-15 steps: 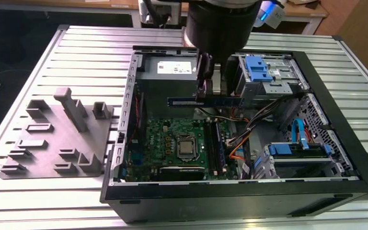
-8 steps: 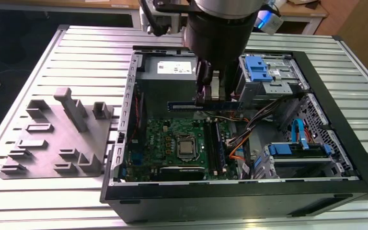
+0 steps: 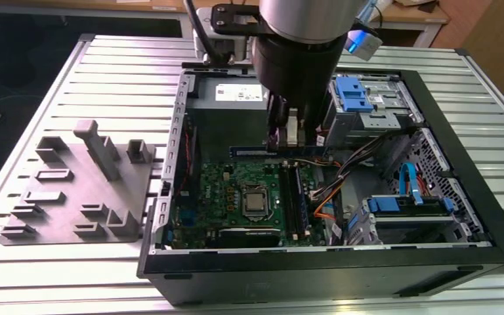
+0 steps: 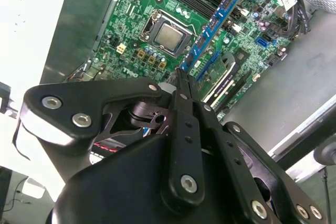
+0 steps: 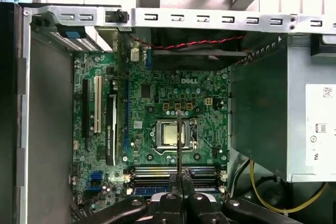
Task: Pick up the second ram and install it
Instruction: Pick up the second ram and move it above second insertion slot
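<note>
My gripper (image 3: 285, 140) hangs inside the open computer case (image 3: 462, 216), shut on the second ram (image 3: 252, 150). The ram is a thin blue stick held level on its long edge, above the far end of the motherboard (image 3: 226, 197). In the second wrist view the ram (image 4: 215, 22) runs out from the closed fingertips (image 4: 180, 85) over the board. In the first wrist view it appears edge-on as a thin dark line (image 5: 179, 135) above the processor socket (image 5: 170, 134). The long black memory slots (image 3: 298, 197) lie below it, apart from the stick. A blue strip (image 5: 157, 188) sits along one slot.
A grey plastic tray (image 3: 68, 197) with upright blocks stands on the slatted table at the exterior view's left. A grey power supply (image 3: 226, 98) fills the case's far corner. Blue drive brackets (image 3: 348, 92) and loose cables (image 3: 357, 167) crowd the exterior view's right side of the case.
</note>
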`<state>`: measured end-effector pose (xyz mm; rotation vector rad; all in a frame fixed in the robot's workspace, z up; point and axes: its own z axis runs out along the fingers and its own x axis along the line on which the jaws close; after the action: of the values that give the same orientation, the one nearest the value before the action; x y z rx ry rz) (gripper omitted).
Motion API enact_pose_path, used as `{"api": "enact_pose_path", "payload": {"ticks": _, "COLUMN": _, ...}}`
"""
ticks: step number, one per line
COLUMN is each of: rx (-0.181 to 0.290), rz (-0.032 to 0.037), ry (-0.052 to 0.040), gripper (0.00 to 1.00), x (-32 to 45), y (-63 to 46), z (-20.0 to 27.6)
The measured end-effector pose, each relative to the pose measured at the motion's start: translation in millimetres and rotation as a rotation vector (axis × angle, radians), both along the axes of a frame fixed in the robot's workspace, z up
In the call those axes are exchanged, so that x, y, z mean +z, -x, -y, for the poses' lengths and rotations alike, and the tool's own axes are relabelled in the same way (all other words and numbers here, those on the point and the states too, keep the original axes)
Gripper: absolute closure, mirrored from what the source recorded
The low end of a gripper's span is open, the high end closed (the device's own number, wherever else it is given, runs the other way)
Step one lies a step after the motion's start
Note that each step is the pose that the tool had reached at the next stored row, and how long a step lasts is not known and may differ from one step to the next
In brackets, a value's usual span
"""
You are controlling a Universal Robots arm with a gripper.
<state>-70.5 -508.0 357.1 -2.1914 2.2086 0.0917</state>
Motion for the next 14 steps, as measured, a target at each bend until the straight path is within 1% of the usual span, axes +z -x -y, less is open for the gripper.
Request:
{"api": "enact_pose_path", "payload": {"ticks": 8, "rx": 0.0, "rz": 0.0, "ry": -0.0001, "gripper": 0.92, "x": -7.1, "y": -0.1, "z": 0.0}}
{"api": "enact_pose_path", "payload": {"ticks": 14, "rx": 0.0, "rz": 0.0, "ry": -0.0001, "gripper": 0.92, "x": -7.7, "y": -0.1, "z": 0.0}}
